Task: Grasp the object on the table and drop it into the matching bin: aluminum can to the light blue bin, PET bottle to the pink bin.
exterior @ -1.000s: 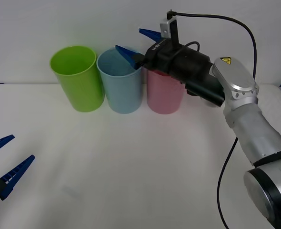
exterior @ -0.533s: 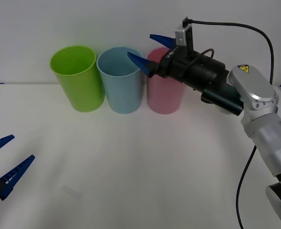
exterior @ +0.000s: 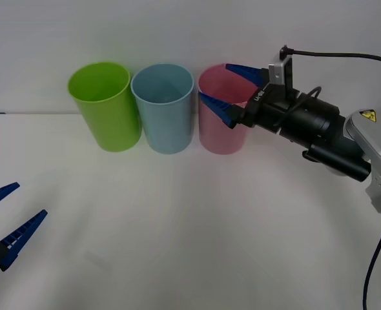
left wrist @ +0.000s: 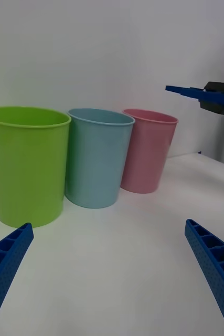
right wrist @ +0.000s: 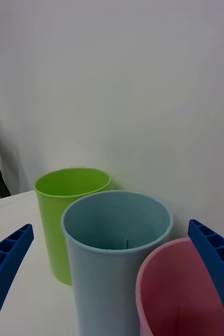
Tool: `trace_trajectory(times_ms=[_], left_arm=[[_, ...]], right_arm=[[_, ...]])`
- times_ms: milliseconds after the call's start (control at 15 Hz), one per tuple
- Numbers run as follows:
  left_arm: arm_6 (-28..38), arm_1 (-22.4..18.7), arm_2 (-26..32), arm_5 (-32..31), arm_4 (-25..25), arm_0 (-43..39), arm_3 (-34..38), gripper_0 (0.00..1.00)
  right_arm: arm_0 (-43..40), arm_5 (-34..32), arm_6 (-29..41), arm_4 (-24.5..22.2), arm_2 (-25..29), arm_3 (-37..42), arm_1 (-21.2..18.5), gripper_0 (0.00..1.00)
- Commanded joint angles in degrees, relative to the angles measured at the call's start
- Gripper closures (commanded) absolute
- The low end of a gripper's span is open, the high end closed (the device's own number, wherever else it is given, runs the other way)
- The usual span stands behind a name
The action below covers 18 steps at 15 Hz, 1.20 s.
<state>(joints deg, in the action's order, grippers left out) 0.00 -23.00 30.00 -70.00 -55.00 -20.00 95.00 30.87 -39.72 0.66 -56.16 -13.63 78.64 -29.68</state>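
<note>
Hovering open-jawed over the pink bin [exterior: 221,116], the right gripper [exterior: 228,86] is being held empty. The blue bin [right wrist: 117,247] is being seen ahead, no can visible; light, slippery, best side-gripped. The left gripper [left wrist: 112,278] is parked apart.

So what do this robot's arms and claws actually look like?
The right gripper has two blue ribbed pointed fingers on a black wrist, with a small silver camera, a black cable, silver arm shells and a yellow warning sticker. The left gripper has the same blue fingers.

Lime green bin [exterior: 104,105]; light blue bin [exterior: 164,106]; pink bin [exterior: 220,129]; white table [exterior: 177,219].
</note>
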Motion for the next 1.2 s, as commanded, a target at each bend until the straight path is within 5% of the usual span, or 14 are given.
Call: trace_trajectory(times_ms=[67, 533, 1200], left_arm=[[0.0, 0.0, 0.0, 0.0, 0.0, 0.0, 0.0, 0.0], [0.0, 0.0, 0.0, 0.0, 0.0, 0.0, 0.0, 0.0], [0.0, 0.0, 0.0, 0.0, 0.0, 0.0, 0.0, 0.0]], right_arm=[[-4.68, 0.69, -0.4, 0.97, 0.09, 4.33, -2.31, 0.0], [-20.94, 0.61, -2.95, 1.41, 5.28, 16.54, -7.14, 0.0], [-35.71, -4.14, -6.99, 2.64, 15.56, 19.53, -7.58, 0.0]])
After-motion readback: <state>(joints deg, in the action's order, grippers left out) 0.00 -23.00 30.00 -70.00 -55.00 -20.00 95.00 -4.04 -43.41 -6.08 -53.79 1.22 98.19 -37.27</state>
